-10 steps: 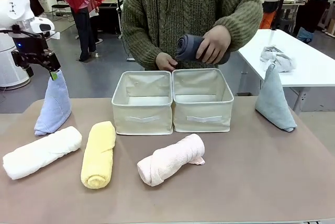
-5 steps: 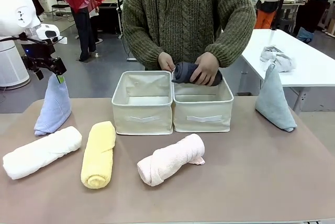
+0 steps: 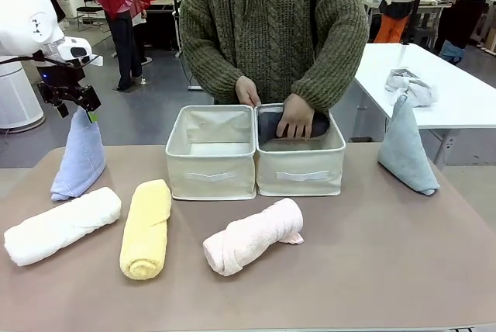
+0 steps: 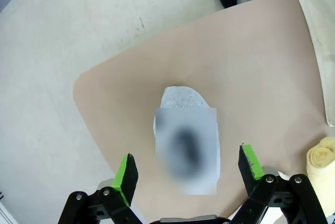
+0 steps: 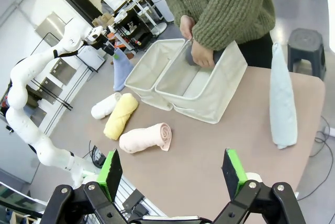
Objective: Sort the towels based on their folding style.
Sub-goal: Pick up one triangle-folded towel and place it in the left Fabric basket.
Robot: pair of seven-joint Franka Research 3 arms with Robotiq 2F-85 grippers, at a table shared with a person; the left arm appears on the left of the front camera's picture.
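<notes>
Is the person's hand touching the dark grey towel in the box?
Touching: the front view shows the hand pressing the dark grey towel inside the box.

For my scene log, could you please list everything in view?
Left box, right box: two, cream, side by side.
White roll: one, table's near left.
Yellow roll: one, beside it.
Pink roll: one, near centre.
Dark grey roll: one, inside right box.
Periwinkle cone: one, upright, far left.
Grey-teal cone: one, upright, far right.
Rag: one, pale grey, side table.
Person's hands: two, one on dark grey roll.
Left gripper: open, above periwinkle cone.
Right gripper: open, above table.
</notes>
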